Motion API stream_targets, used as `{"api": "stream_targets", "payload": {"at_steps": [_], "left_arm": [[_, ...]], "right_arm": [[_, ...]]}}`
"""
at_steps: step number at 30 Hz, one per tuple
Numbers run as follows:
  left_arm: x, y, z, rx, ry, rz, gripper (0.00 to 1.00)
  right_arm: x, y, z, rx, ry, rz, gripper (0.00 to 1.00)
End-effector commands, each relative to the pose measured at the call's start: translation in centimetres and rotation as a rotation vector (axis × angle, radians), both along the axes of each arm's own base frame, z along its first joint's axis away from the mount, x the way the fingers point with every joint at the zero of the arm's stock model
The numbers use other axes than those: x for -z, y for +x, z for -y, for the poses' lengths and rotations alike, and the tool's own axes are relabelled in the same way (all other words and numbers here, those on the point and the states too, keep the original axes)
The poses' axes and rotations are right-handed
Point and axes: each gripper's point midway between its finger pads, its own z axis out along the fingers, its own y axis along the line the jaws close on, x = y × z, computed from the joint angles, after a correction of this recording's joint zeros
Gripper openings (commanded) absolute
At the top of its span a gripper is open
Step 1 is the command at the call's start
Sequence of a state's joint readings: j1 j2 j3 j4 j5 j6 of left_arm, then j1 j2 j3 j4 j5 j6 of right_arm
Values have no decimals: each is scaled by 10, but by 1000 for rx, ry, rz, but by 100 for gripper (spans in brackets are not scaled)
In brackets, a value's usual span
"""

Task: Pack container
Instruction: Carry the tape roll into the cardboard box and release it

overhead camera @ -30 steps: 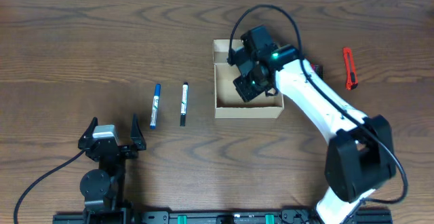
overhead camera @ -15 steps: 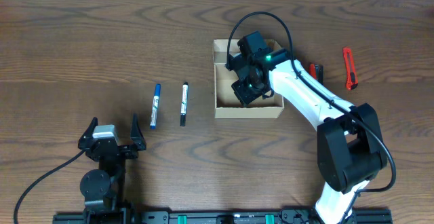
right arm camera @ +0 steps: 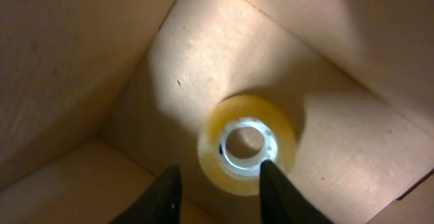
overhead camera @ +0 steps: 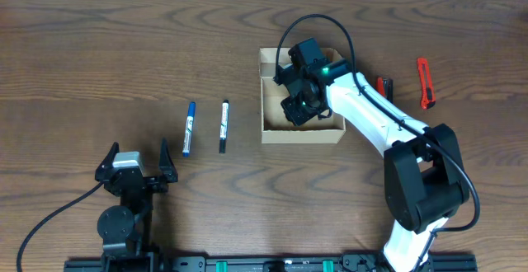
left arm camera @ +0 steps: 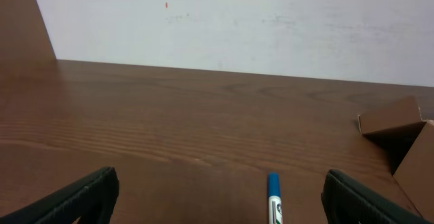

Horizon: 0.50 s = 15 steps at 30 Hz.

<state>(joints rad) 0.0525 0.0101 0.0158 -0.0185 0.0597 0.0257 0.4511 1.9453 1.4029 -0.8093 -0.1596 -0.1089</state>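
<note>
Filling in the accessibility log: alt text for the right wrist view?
A roll of yellowish clear tape lies flat on the floor of a cardboard box, seen from close above. The right claw has its two dark fingers apart at the bottom edge, with the roll showing between them.

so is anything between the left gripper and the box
Yes, two markers lie between them: the blue marker nearer the left gripper, the black marker beyond it, both short of the container. The right gripper is inside the container.
</note>
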Motion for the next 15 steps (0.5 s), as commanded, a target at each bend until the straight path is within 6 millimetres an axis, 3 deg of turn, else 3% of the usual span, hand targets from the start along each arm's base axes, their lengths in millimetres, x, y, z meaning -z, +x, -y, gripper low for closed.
{"api": "stream_targets", "payload": {"at_steps": [1,15], "left_arm": [[17,-1,1,7,-8,-57,95],[17,-1,1,7,-8,-57,95]], "right_arm": [[13,-5,-1,-1,-12,-31,30],[12,-2,-2,-3,-7,-18,40]]}}
